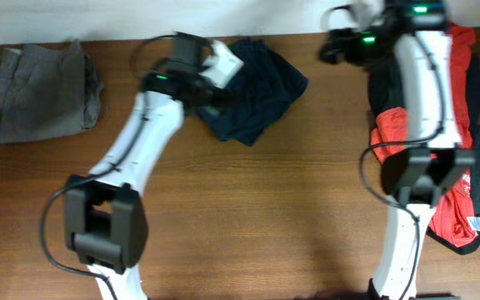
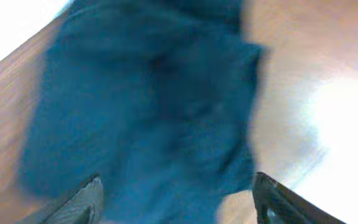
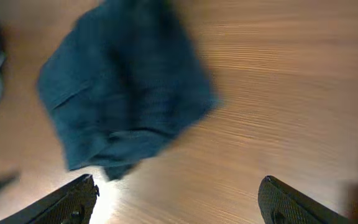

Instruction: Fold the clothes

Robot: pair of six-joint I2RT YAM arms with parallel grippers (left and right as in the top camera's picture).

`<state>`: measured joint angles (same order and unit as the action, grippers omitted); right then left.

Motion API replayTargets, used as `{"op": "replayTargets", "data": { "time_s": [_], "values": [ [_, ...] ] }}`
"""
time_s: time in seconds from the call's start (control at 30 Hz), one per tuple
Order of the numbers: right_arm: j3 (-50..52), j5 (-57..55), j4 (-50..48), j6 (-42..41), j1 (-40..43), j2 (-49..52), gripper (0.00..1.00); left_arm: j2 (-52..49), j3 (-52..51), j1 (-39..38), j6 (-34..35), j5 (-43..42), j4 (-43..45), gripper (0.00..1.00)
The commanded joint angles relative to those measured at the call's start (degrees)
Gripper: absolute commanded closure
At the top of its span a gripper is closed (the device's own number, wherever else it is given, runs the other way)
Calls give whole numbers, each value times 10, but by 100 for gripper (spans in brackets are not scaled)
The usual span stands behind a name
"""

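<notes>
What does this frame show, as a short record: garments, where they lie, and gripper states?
navy shorts: bunched, not folded flat, far centre of the table
grey shorts: far left corner, apart from the rest
red T-shirt: right edge, heaped with black garments, partly under the right arm
left gripper: open, well above the navy shorts
right gripper: open, empty, over bare wood beside the navy shorts
image quality: both wrist views are motion-blurred
</notes>
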<state>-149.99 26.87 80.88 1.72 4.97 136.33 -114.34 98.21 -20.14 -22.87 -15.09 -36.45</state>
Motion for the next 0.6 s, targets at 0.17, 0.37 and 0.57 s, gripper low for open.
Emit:
{"op": "replayTargets", "data": {
  "time_s": [0.17,0.37,0.57],
  "values": [
    [-10,-3,28,-7,75,-16,12,-81,9,-147,-58,132,39,6],
    [-10,-3,28,-7,68,-16,11,-147,9,-186,-51,254,99,6],
    [-10,-3,29,-7,66,-13,11,-181,9,-179,-42,307,156,7]
  ]
}}
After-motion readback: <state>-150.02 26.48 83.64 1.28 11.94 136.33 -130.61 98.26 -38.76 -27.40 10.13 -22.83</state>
